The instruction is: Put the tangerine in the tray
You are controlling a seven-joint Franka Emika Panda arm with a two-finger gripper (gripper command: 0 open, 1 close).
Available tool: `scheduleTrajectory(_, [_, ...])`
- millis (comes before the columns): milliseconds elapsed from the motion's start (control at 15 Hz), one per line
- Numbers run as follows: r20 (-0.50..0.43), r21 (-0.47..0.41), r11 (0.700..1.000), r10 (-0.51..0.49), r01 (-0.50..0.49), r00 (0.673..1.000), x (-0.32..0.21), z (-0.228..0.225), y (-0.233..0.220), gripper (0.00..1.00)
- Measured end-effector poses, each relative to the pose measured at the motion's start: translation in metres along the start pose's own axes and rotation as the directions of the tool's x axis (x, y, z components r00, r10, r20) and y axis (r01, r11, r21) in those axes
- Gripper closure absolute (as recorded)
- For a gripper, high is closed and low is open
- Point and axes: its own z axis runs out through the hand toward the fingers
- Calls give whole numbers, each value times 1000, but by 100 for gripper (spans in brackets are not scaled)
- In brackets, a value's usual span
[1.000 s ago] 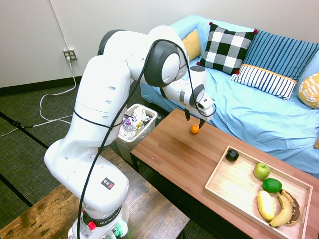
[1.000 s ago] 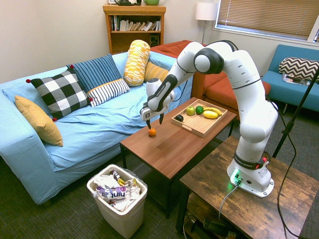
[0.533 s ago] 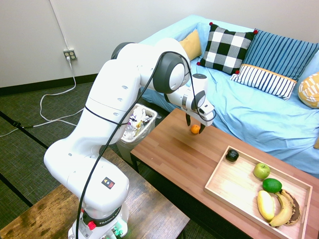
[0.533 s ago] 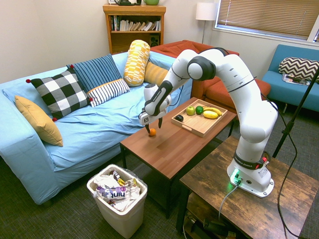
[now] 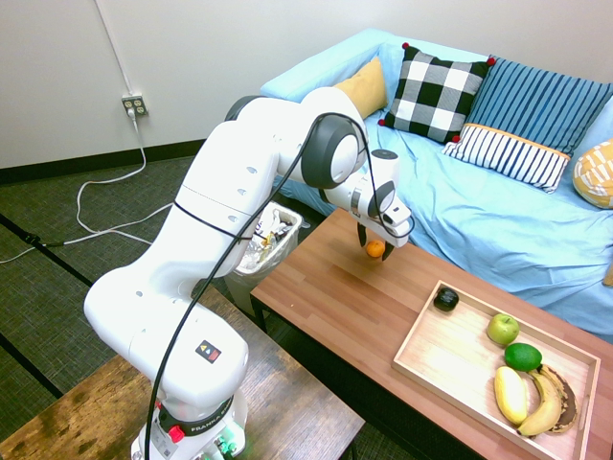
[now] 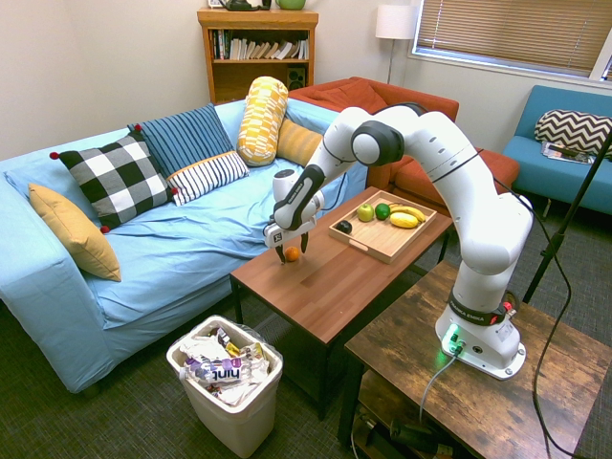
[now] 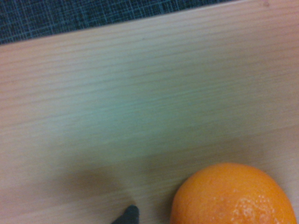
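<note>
blue sofa [image 6: 163,287] cut off by left edge, round cushion [image 5: 598,174] clipped at right edge, lamp [image 6: 395,23] top out of frame, tangerine [image 7: 233,198] cropped at wrist view's bottom edge, book titles [image 6: 260,48] too small to read

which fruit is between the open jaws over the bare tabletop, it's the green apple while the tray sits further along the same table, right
Not the green apple: the fruit between the open jaws is the tangerine, as the first exterior view shows. The rest holds: the tray sits further along the same table.
</note>
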Motion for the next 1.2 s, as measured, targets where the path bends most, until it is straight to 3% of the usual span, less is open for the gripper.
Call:
scheduleTrajectory(800, [0, 9, 1000, 12, -12, 1000, 7, -8, -7, 100])
scheduleTrajectory(1200, [-51, 42, 996, 85, -82, 995, 68, -105, 14, 100])
